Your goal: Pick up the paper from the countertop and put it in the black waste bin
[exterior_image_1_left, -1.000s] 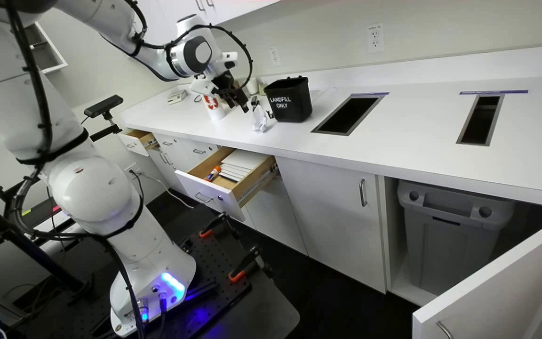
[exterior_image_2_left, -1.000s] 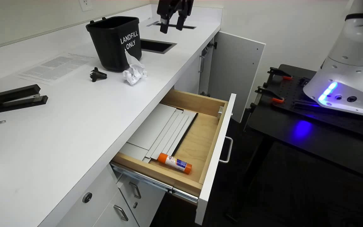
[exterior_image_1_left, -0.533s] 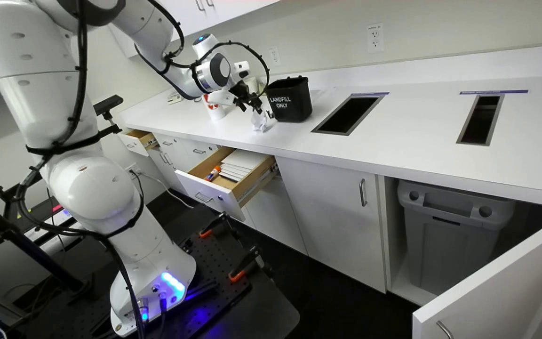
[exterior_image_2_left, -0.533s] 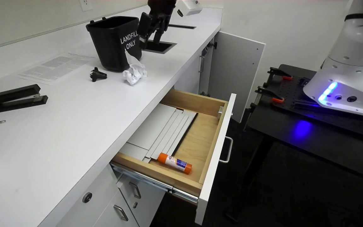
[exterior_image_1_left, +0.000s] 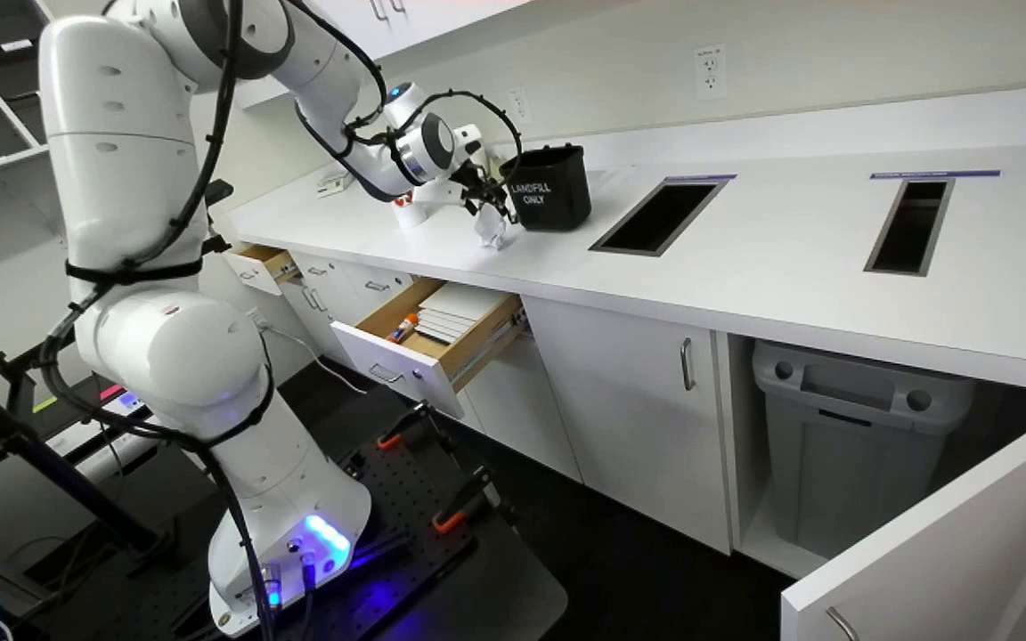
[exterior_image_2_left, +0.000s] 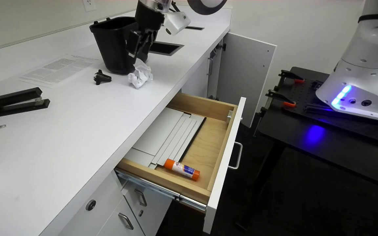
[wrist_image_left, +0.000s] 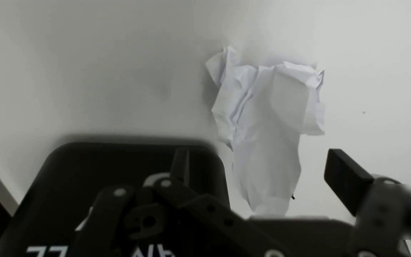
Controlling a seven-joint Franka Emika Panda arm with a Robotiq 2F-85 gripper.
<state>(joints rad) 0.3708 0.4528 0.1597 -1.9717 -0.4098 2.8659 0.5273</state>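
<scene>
Crumpled white paper [wrist_image_left: 269,107]: lies on the smooth white surface [exterior_image_2_left: 77,141], just beside the black plastic bin lettered LANDFILL ONLY [exterior_image_1_left: 566,185]; whether the two touch, I cannot tell.
Black two-fingered hand [wrist_image_left: 259,162]: fingers spread wide, gripping nothing; in the wrist view they stand either side of the paper's narrow end, how deep is unclear.
Approach to the paper: best lowered straight until the fingers flank the thick, creased body; pinching only the thin peak could tear it or let it slip.
Bin clearance: one finger overlaps the bin in the wrist view, so easing slightly away before closing should avoid shoving it.
Squeeze and lift: close steadily, since the wad will probably crush, then raise it above the rim before crossing.
Since half a second ago: the hand has come nearer the paper in both exterior views, and in an exterior view now hides the bin's lettering; paper and bin are unmoved.
</scene>
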